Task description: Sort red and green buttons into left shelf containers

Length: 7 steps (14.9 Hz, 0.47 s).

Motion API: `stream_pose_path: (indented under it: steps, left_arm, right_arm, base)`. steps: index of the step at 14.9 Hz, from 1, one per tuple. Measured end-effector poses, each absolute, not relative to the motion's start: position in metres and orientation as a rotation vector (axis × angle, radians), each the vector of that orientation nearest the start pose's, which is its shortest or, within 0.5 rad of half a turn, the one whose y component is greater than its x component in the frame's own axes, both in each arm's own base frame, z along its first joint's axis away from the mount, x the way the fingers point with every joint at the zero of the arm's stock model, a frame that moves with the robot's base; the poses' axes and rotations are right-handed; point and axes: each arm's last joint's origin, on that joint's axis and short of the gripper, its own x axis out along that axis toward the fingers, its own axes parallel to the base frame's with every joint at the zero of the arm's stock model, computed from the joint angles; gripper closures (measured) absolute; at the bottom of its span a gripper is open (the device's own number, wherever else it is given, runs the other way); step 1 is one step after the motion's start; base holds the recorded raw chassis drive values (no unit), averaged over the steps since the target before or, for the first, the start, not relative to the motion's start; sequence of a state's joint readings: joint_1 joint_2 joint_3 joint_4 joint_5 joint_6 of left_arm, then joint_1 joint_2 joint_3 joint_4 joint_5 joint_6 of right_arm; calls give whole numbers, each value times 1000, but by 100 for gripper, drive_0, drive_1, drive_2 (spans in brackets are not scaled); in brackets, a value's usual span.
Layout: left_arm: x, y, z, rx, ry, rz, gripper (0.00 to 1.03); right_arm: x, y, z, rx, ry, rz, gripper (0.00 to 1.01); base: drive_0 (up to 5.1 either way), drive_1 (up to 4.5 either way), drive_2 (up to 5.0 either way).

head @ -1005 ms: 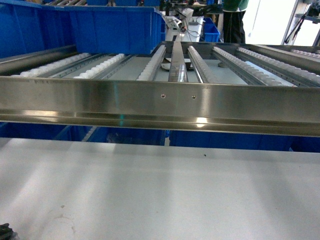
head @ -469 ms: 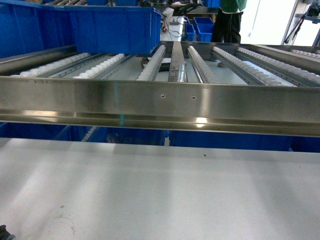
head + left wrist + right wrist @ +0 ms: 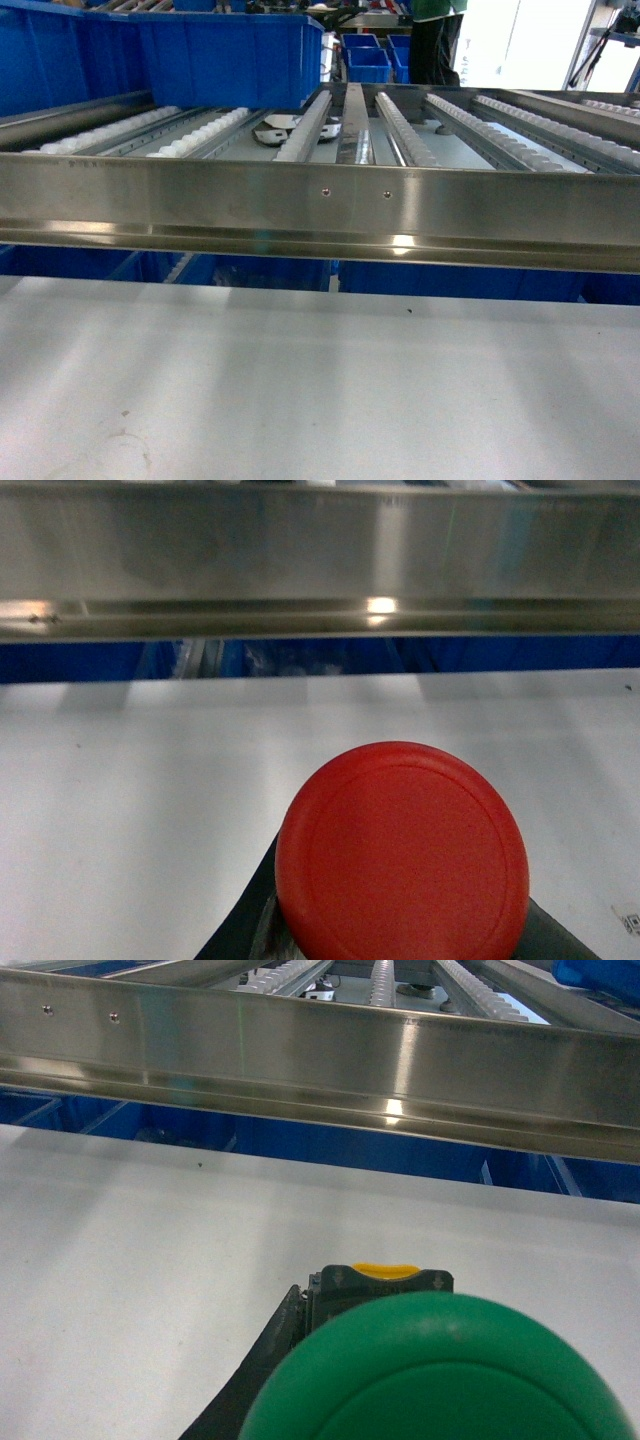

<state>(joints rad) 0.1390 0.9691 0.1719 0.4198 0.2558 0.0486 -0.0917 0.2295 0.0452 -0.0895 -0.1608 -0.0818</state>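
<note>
The left gripper [image 3: 400,950] is carrying a red button [image 3: 402,852], its cap filling the lower part of the left wrist view; dark fingers are showing at both sides beneath the cap, so the jaws are evidently closed around the button's body (the contact itself is hidden). The right gripper [image 3: 400,1400] is likewise clamped on a green button [image 3: 440,1370], with a grey body and a yellow tab peeking out behind the cap. Both are hanging over the pale table [image 3: 320,380], short of the steel rail [image 3: 320,205]. Since a second ago the dark tip at the lower left corner of the head view has slipped out of sight, and the background beyond the rail has shifted, which suggests things are moving over there. Beyond the rail and to its left, a blue bin [image 3: 230,60] is sitting on the rollers; judging by this, delivery is not yet begun.
</note>
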Motion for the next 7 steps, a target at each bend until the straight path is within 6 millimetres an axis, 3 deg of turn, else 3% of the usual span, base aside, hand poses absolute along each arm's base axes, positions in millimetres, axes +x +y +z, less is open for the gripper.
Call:
stream_pose_path:
  steps: [3,7]
  left_arm:
    - [160,4,182,-16,302,-113,79]
    - [149,-19,192,21,285,-126,79]
  right_arm:
    - [107,-5,152,-46,269,80,74]
    - [107,-5,152,-44,269,80,74]
  base:
    - [0,0,0]
    - [0,0,0]
